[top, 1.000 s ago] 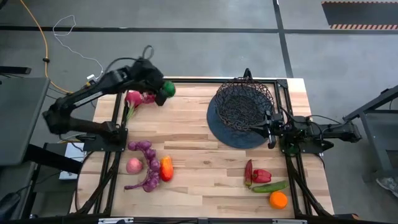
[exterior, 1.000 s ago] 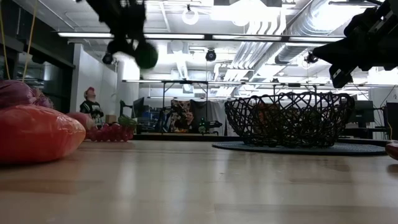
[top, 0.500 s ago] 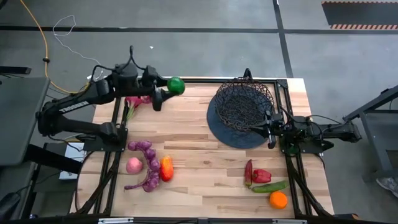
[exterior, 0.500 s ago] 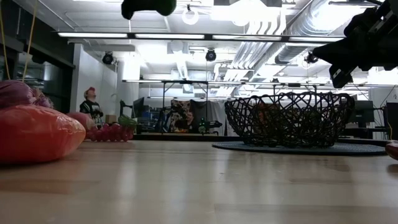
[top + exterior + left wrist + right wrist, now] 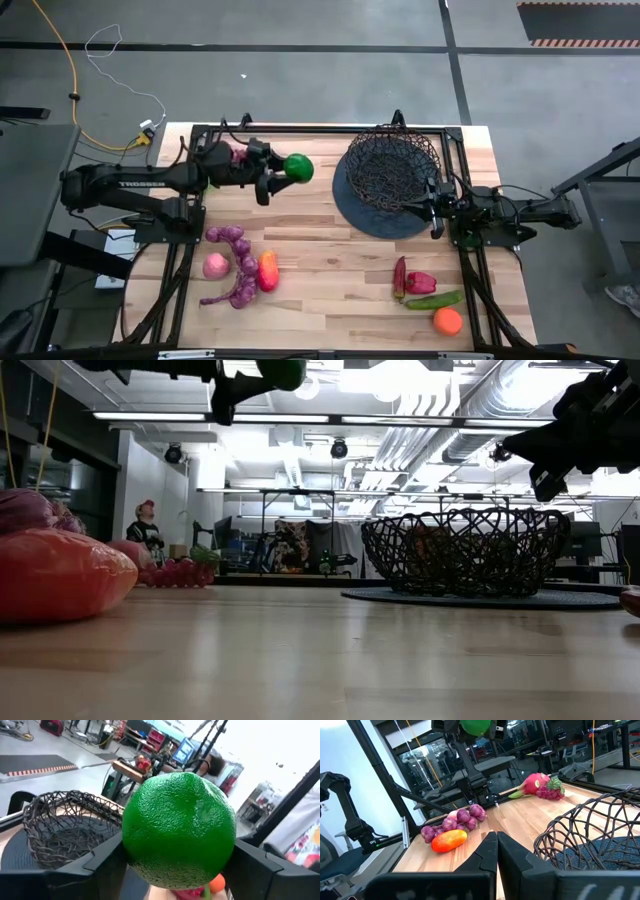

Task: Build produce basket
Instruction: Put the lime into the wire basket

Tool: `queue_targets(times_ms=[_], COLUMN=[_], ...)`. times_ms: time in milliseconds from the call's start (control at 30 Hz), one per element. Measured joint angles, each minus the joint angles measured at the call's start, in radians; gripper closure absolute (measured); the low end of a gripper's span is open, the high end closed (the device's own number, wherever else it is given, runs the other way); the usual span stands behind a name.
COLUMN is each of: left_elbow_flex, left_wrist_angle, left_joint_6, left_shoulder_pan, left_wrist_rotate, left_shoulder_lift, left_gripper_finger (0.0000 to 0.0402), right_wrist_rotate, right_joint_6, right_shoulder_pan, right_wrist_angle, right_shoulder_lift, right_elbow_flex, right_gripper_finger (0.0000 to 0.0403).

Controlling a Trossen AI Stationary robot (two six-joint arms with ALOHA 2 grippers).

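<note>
**Green fruit aloft, short of the basket**

Clamped between the left gripper jaws: a round green fruit, pebbled skin, high over the table and beside the basket, not yet above it. Probably light, stiff and grippy; best squeezed across its widest girth, as now. Right gripper pinched shut on nothing, waiting at the basket's rim. Basket contents hard to make out through the mesh.
</note>
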Motion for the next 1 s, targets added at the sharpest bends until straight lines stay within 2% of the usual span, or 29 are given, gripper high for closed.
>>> queue_targets(times_ms=[467,567,633,767,900,1000], left_elbow_flex=[-0.003,0.021,0.069,0.237,0.428,0.551], left_wrist_angle=[0.013,-0.002,-0.013,-0.152,-0.310,-0.363], left_joint_6=[0.002,0.011,0.034,0.109,0.195,0.266], left_shoulder_pan=[-0.007,-0.007,-0.007,0.004,0.004,0.004], left_wrist_rotate=[-0.005,-0.034,-0.042,-0.053,-0.060,-0.076], left_shoulder_lift=[0.000,0.007,0.037,0.140,0.314,0.451], left_gripper_finger=[0.0138,0.0138,0.0138,0.0138,0.0138,0.0138], right_wrist_rotate=[0.000,0.000,0.000,0.000,0.000,0.000], right_joint_6=[0.000,0.000,0.000,0.000,0.000,0.000], right_shoulder_pan=[0.000,0.000,0.000,0.000,0.000,0.000], right_wrist_angle=[0.000,0.000,0.000,0.000,0.000,0.000], right_shoulder_lift=[0.000,0.000,0.000,0.000,0.000,0.000], right_elbow_flex=[0.000,0.000,0.000,0.000,0.000,0.000], right_gripper_finger=[0.0402,0.0402,0.0402,0.0402,0.0402,0.0402])
